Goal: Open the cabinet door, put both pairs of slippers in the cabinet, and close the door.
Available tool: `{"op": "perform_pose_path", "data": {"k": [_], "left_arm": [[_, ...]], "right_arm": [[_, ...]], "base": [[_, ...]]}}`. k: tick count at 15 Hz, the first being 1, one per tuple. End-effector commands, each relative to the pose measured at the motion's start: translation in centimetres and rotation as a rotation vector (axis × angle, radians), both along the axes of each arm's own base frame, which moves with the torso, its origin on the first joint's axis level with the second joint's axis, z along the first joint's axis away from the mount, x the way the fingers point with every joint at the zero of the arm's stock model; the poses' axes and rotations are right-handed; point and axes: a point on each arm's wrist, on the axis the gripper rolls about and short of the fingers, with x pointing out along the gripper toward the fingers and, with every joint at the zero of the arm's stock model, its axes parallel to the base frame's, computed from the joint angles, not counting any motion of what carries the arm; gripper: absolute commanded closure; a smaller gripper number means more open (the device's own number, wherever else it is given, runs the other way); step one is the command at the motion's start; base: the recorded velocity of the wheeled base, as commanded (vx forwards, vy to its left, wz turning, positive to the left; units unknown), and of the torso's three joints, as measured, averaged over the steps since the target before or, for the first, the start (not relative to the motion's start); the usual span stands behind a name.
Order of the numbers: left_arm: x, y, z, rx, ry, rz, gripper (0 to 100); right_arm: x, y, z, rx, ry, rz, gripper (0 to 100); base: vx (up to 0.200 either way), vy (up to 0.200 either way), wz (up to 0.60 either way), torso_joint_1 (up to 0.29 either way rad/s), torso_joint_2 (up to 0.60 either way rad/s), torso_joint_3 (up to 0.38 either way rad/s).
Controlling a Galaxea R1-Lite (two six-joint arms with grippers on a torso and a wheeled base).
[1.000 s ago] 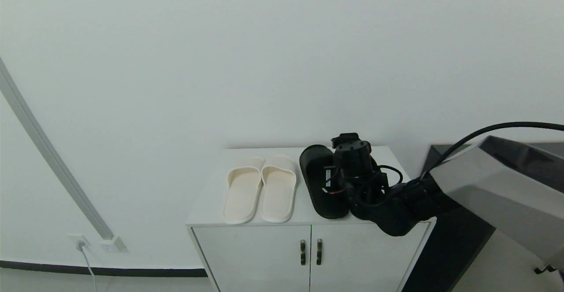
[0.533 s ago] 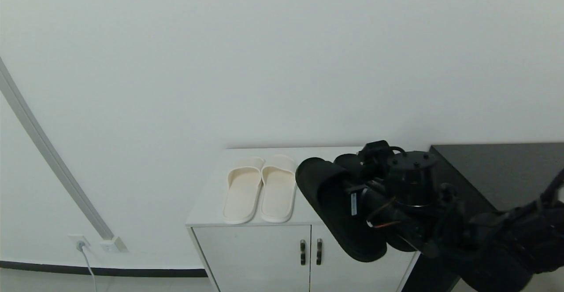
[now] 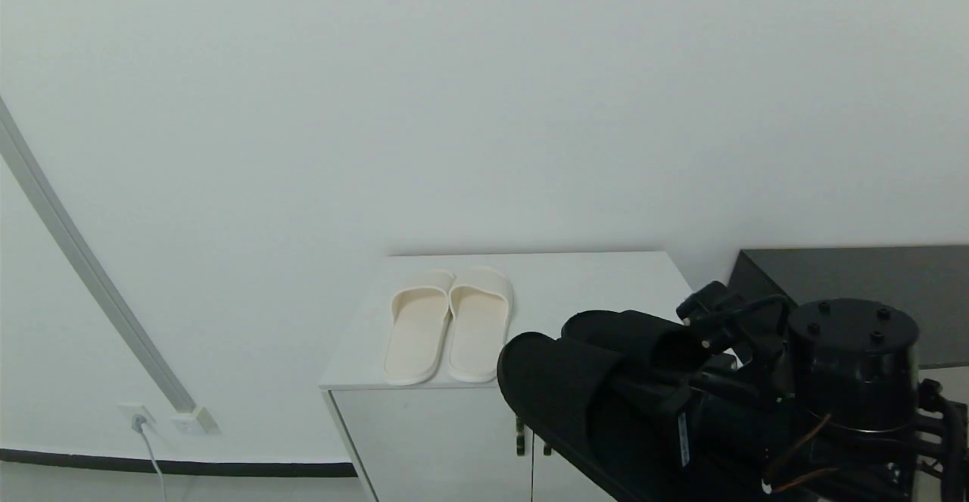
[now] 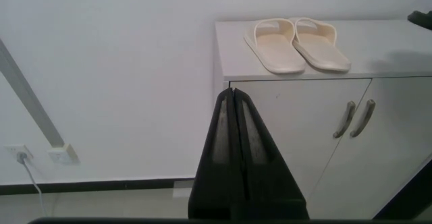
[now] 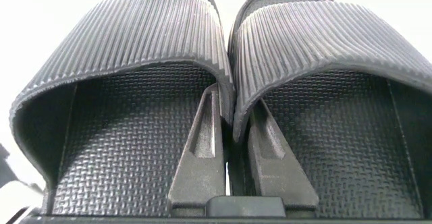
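Note:
A pair of black slippers [image 3: 564, 392] hangs in the air in front of the white cabinet's [image 3: 424, 434] right side, lifted off its top. My right gripper [image 5: 233, 113] is shut on the two inner edges of the black slippers [image 5: 142, 82], pinching them together. A pair of cream slippers [image 3: 447, 324] lies side by side on the left part of the cabinet top. Both cabinet doors are closed, with the handles [image 4: 356, 118] at the middle. My left gripper [image 4: 234, 99] is shut on nothing, low and left of the cabinet [image 4: 297, 129], short of its front.
A dark table [image 3: 855, 275] stands right of the cabinet. A wall socket [image 3: 138, 416] with a cable sits low on the left wall, below a slanted grey conduit [image 3: 76, 260]. The right half of the cabinet top [image 3: 598, 275] is bare.
My right arm has lifted the black slippers off the cabinet top and carried them toward the camera, down and to the right. The cream slippers have stayed put.

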Motion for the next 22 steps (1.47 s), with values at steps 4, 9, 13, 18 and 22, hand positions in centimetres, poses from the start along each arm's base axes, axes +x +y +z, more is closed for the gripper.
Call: {"op": "perform_pose_path", "data": {"k": [4, 9, 13, 18, 22], "left_arm": [[0.0, 0.0, 0.0, 0.000, 0.002, 0.001, 100], [0.0, 0.0, 0.0, 0.000, 0.002, 0.001, 100], [0.0, 0.0, 0.0, 0.000, 0.002, 0.001, 100], [0.0, 0.0, 0.0, 0.001, 0.002, 0.001, 100], [0.0, 0.0, 0.0, 0.000, 0.002, 0.001, 100]], "right_arm": [[-1.5, -0.5, 0.0, 0.017, 0.011, 0.086, 100], [-2.0, -0.9, 0.1, 0.036, 0.023, 0.150, 100], [-2.1, -1.0, -0.2, 0.028, 0.029, 0.151, 100], [-2.2, -1.1, -0.4, 0.008, 0.020, 0.159, 100], [-2.3, -1.1, -0.4, 0.004, 0.018, 0.164, 100]], "base": [[0.000, 0.000, 0.00, 0.000, 0.00, 0.000], [-0.120, 0.000, 0.00, 0.003, 0.00, 0.001], [-0.200, 0.000, 0.00, -0.004, 0.00, 0.006], [-0.040, 0.000, 0.00, 0.000, 0.00, 0.000], [0.000, 0.000, 0.00, 0.000, 0.00, 0.000]]}}
